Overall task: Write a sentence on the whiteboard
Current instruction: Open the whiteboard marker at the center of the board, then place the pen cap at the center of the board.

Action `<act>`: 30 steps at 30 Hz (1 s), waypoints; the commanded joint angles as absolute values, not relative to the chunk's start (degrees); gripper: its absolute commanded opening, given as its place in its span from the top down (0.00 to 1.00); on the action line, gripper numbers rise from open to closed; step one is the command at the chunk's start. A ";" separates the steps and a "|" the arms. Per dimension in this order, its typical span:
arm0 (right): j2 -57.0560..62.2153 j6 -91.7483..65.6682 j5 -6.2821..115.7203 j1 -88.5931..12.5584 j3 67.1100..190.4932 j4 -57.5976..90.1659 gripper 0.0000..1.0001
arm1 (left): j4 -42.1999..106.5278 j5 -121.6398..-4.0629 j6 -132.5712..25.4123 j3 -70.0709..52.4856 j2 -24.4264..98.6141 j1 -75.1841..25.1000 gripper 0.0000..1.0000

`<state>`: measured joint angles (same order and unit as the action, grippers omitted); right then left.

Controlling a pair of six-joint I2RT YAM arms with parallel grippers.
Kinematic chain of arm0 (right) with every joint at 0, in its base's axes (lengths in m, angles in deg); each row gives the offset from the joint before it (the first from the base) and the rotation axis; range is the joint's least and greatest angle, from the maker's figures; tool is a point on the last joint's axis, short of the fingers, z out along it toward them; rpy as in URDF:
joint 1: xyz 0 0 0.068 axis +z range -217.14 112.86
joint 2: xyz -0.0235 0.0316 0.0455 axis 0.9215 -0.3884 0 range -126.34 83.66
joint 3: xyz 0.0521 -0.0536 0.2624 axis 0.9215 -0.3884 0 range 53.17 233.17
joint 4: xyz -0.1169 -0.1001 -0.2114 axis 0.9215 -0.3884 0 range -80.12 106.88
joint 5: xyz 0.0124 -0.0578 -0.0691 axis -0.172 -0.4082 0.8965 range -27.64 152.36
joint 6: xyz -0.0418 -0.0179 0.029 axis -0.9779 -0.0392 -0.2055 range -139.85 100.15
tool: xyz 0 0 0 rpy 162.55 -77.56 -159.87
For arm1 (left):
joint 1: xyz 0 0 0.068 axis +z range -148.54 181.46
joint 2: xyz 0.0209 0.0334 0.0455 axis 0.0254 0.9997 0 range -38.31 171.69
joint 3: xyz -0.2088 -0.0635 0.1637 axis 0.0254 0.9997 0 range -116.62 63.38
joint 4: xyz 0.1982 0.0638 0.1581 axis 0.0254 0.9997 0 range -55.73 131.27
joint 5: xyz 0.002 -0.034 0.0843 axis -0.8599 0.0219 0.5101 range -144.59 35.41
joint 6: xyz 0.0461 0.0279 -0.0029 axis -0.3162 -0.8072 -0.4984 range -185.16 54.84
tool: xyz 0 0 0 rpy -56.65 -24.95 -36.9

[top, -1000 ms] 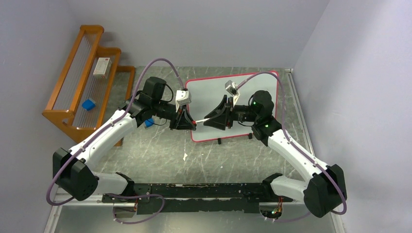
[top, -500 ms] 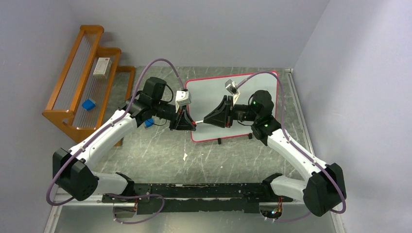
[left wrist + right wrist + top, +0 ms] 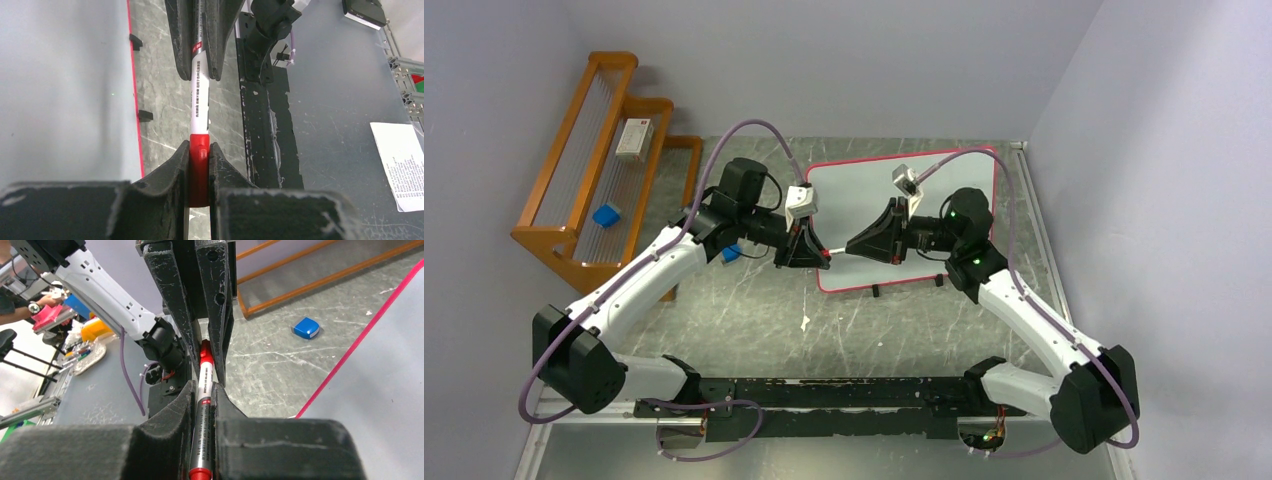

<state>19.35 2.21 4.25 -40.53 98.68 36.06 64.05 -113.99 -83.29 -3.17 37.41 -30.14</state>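
The whiteboard (image 3: pixel 864 185), white with a red-pink border, lies flat at the table's back right; it also shows in the left wrist view (image 3: pixel 60 85) and the right wrist view (image 3: pixel 385 375). A white marker (image 3: pixel 836 250) with a red cap hangs level above the board's left edge, between both grippers. My left gripper (image 3: pixel 822 257) is shut on the red cap (image 3: pixel 199 165). My right gripper (image 3: pixel 852 247) is shut on the marker's white barrel (image 3: pixel 204 390). The two grippers face each other tip to tip.
A wooden rack (image 3: pixel 574 215) stands at the back left with a white box (image 3: pixel 633 138) and a blue block (image 3: pixel 606 215) on it. A small blue object (image 3: pixel 306 327) lies on the table under the left arm. Walls close in on three sides.
My right gripper has closed on the marker's barrel and moved a little right. The left gripper has stayed shut on the cap and has not moved.
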 commanded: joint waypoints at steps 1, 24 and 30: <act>24.11 5.26 2.32 -44.29 97.65 39.82 1.00 | 65.29 -113.03 -83.89 -3.78 37.19 -28.72 0.95; 35.24 -3.56 19.80 -47.42 96.52 27.14 1.00 | 56.65 -75.55 -67.93 0.71 31.35 -24.65 0.95; 38.39 -5.15 25.38 -46.22 94.54 26.66 1.00 | 56.47 -60.82 -57.85 4.82 32.43 -23.57 0.95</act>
<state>36.46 -2.58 19.97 -47.05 95.93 28.23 58.58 -74.71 -66.53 1.95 31.86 -24.21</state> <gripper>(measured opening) 0.107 0.163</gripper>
